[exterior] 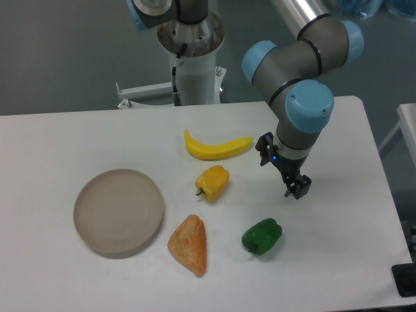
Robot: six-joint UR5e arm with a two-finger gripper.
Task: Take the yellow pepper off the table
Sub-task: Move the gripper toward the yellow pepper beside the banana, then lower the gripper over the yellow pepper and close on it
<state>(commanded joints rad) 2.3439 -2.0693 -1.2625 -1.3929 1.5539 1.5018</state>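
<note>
The yellow pepper (213,182) lies on its side near the middle of the white table (58,136), its short dark stem pointing left. My gripper (281,170) hangs to the right of it, well apart, at roughly the same depth on the table. Its two black fingers (298,187) stand spread with nothing between them, so it is open.
A yellow banana (218,147) lies just behind the pepper. A green pepper (262,236) sits below the gripper, toward the front. An orange-tan wedge (189,244) is at the front centre, and a round beige plate (84,208) at the left.
</note>
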